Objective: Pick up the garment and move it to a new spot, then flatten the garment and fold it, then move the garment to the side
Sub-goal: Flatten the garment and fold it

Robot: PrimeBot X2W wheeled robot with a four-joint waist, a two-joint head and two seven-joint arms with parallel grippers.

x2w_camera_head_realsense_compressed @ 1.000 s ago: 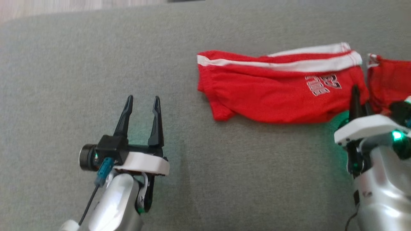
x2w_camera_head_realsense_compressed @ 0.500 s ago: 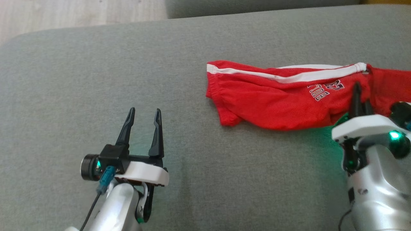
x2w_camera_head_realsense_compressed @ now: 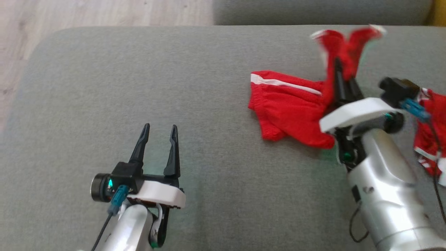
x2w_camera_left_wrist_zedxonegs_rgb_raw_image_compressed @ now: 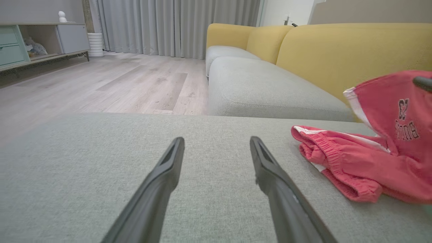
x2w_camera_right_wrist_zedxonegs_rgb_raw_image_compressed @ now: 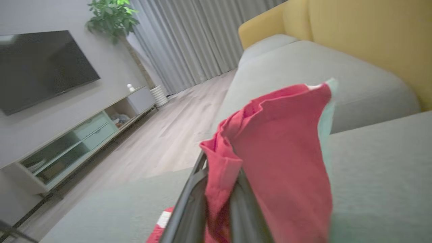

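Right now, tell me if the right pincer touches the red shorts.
Touching: the right wrist view shows the right pincer shut on the red shorts, cloth bunched in its grip.

You have bare grey cushion (x2w_camera_head_realsense_compressed: 195, 80) all around and ahead of your left gripper (x2w_camera_head_realsense_compressed: 160, 127), but to its right the red garment (x2w_camera_head_realsense_compressed: 289, 111), partly raised off the seat, and the right arm (x2w_camera_head_realsense_compressed: 379, 174) over it block the way.
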